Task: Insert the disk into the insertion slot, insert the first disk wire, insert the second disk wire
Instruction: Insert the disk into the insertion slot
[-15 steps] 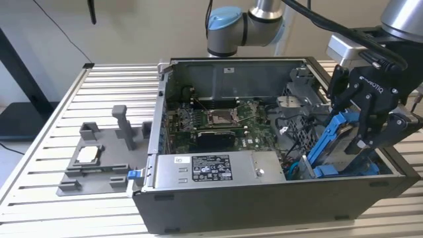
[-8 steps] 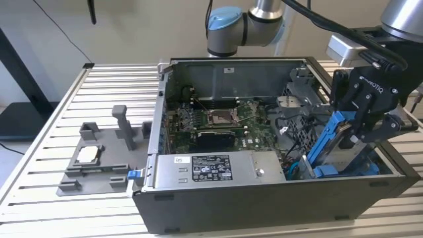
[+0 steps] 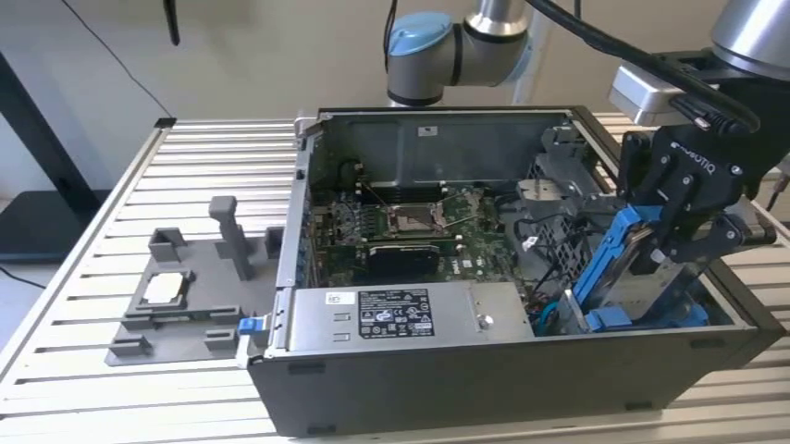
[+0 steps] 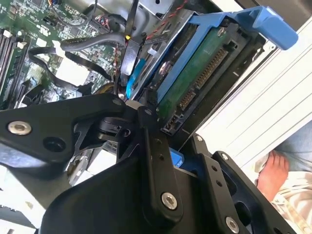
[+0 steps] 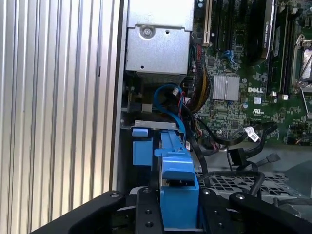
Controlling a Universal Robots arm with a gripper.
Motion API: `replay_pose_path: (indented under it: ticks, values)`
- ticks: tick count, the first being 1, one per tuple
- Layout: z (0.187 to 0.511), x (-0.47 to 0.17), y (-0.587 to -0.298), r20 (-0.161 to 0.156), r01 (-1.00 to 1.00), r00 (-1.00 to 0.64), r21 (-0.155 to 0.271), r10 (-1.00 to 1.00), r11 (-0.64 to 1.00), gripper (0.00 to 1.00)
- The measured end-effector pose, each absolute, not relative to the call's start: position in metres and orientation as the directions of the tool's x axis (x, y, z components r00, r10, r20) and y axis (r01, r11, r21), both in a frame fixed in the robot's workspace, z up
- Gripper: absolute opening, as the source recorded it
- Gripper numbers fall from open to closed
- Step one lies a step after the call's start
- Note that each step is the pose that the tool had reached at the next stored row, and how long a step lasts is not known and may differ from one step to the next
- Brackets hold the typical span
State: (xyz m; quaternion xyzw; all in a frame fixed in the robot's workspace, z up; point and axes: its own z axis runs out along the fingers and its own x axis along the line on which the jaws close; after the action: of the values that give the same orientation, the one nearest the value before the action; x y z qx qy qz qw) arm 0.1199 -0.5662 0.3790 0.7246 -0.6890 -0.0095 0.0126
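One open computer case stands on the slatted table.

- **Far from the gripper:** a grey fixture sits on the table toward the exterior view's left.
- **Nearer the gripper, inside the case:** the power-supply box and the processor socket.
- **Gripper:** it is clamped on the disk, holding it by the upper end of its blue carrier.
- **Disk:** its long axis runs steeply down from the gripper, tilted. The lower end is at the mouth of the insertion slot, directly beneath.
- **Judgement:** the disk has entered at an angle and is not seated flat.
- **Wires:** a blue cable lies loose just beyond the slot, away from the gripper. The disk's circuit-board face looks bare of wires where visible.
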Motion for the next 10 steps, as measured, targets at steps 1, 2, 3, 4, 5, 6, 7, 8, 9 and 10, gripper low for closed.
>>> replay_pose_path:
  ticks: [1, 2, 3, 4, 5, 6, 7, 8, 9, 10]
  values:
    - [0.3789, 0.1200, -0.5662, 0.003, -0.998, 0.050, 0.031, -0.999, -0.050, 0.32]
    - [0.3789, 0.1200, -0.5662, 0.003, -0.998, 0.050, 0.031, -0.999, -0.050, 0.32]
    - [0.3789, 0.1200, -0.5662, 0.003, -0.998, 0.050, 0.031, -0.999, -0.050, 0.32]
    - [0.3789, 0.1200, -0.5662, 0.003, -0.998, 0.050, 0.031, -0.999, -0.050, 0.32]
    - [0.3789, 0.1200, -0.5662, 0.002, -0.998, 0.050, 0.031, -0.999, -0.050, 0.32]
    - [0.3788, 0.1200, -0.5661, 0.001, -0.998, 0.051, 0.031, -0.999, -0.051, 0.32]
    - [0.3787, 0.1202, -0.5661, 0.001, -0.998, 0.051, 0.030, -0.999, -0.051, 0.33]
    - [0.3788, 0.1201, -0.5661, 0.001, -0.998, 0.051, 0.031, -0.999, -0.051, 0.33]
    - [0.3789, 0.1201, -0.5662, 0.001, -0.998, 0.051, 0.031, -0.999, -0.051, 0.40]
    - [0.3789, 0.1200, -0.5662, 0.001, -0.998, 0.051, 0.031, -0.999, -0.050, 0.40]
